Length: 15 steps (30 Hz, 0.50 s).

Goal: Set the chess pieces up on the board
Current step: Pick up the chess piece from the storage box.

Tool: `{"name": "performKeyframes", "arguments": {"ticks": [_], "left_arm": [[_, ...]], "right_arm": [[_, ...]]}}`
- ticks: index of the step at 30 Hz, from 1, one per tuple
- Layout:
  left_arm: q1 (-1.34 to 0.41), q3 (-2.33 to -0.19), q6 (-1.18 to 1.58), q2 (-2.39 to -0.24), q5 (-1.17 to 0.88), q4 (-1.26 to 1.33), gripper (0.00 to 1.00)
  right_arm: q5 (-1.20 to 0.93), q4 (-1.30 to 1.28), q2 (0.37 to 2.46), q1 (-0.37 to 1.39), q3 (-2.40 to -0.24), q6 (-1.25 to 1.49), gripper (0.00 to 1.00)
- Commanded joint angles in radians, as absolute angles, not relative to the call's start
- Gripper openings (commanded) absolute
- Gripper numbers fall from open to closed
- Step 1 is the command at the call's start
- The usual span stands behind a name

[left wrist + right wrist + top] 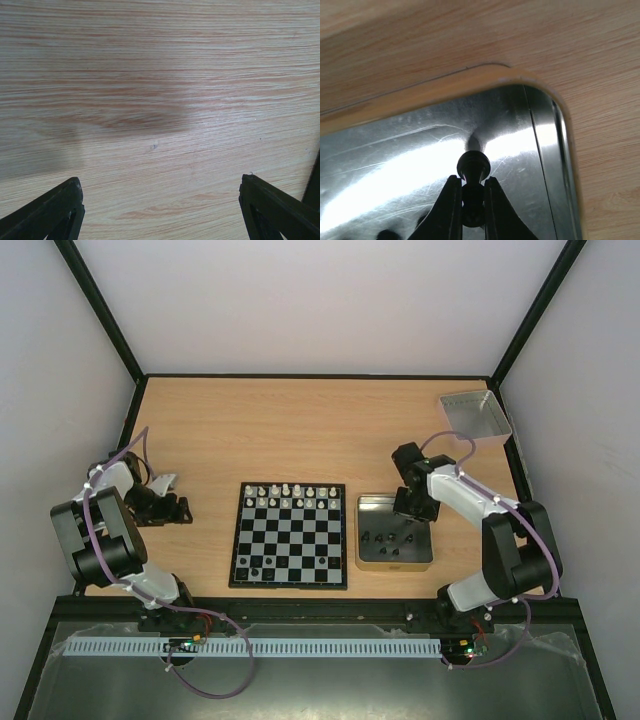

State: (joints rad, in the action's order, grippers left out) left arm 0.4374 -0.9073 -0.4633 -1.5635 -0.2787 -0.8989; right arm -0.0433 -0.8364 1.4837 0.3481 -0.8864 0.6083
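The chequered board (290, 536) lies in the middle of the table, with white chess pieces (292, 496) in its two far rows and a few black pieces (256, 563) near its front edge. Several black pieces (392, 538) stand in the metal tin (362, 540) to the board's right. My right gripper (471, 187) reaches into the tin's far corner and is shut on a black chess piece (473, 165), whose round end pokes out past the fingertips. My left gripper (161, 195) hovers open over bare wood at the table's left side, holding nothing.
A grey square tray (476, 415) sits at the far right corner. The tin's curved wall (555, 130) runs just right of the held piece. Black frame posts edge the table.
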Motion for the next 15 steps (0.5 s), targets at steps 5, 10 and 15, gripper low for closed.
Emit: {"name": "performKeyframes", "arguments": {"ticks": [5,10,15], "left_arm": [[0.442,-0.898,-0.466,-1.576,-0.282,-0.915,0.85],[0.442,-0.899,-0.466,-1.576,-0.283,-0.916,0.85],[0.442,-0.9,-0.466,-1.57,-0.284,-0.915,0.85]], "right_arm": [[-0.019,-1.02,1.411,0.479,-1.059,0.615,0.03],[-0.035,-1.128,1.447,0.794,-1.253,0.717,0.03],[-0.074,-1.174,1.561,1.104,-1.451,0.76,0.04]]}}
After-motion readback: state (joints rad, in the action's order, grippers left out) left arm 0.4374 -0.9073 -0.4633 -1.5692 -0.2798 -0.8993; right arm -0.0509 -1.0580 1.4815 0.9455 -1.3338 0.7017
